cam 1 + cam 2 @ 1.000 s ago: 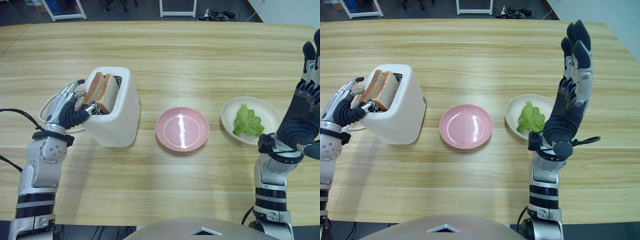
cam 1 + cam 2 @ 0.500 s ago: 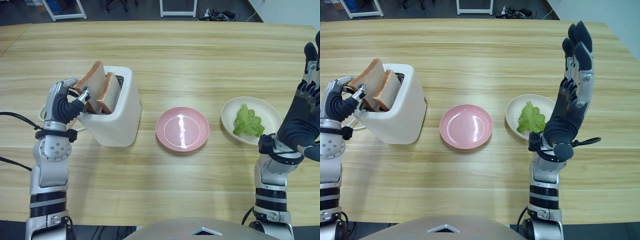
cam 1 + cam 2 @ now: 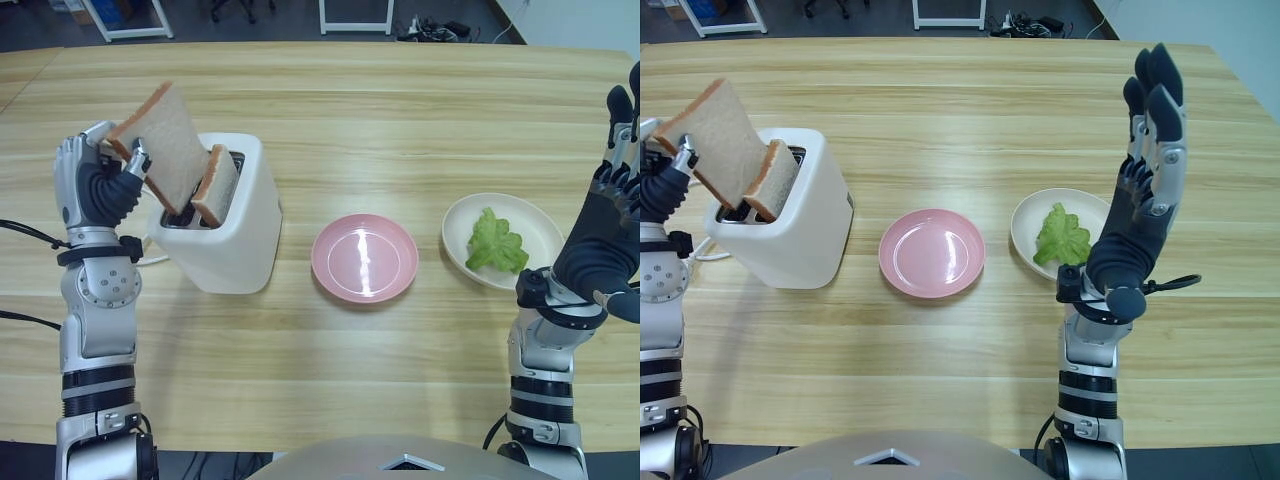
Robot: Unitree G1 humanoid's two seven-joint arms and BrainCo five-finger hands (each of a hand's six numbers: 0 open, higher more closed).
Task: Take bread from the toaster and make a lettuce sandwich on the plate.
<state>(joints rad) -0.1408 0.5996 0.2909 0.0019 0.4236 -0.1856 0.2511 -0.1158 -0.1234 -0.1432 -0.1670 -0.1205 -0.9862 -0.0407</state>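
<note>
Plainly, right eye view shows right hand (image 3: 1134, 225) with fingers (image 3: 1160, 110) spread.

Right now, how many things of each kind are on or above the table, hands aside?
Tan bread slices: 2, a held slice in the left hand and a second slice in the slot
White plastic toaster: 1
Round plates: 2, a pink plate and a cream plate
Green lettuce leaf: 1
Total: 6

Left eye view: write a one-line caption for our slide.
Left hand holds a tan bread slice over the white toaster, beside a round pink plate.
</note>
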